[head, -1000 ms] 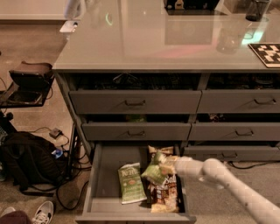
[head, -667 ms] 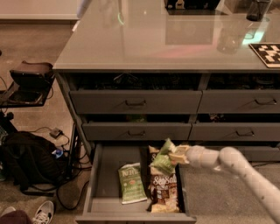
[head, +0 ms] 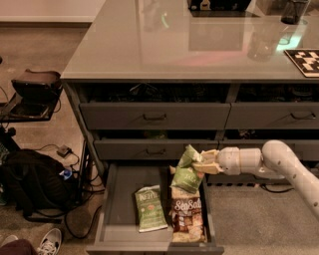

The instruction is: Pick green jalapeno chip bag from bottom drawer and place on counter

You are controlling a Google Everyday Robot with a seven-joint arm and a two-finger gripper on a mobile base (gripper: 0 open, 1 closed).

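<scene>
The bottom drawer (head: 115,209) stands pulled open at the foot of the cabinet. My gripper (head: 203,162) comes in from the right on a white arm and is shut on a green jalapeno chip bag (head: 187,169), held above the drawer's right side, in front of the middle drawer. A second green bag (head: 149,208) lies flat in the drawer's middle. A brown-and-cream Sea Salt bag (head: 187,214) lies to its right, below the held bag. The counter (head: 164,45) spreads glossy and pale grey above the drawers.
A checkered board (head: 305,61) lies at the counter's right edge and a dark cup (head: 293,11) stands at the far right. A black backpack (head: 31,183) with cables sits on the floor to the left, and a shoe (head: 50,241) shows at the bottom left.
My gripper has lifted the green bag up out of the drawer. The camera has not moved.
</scene>
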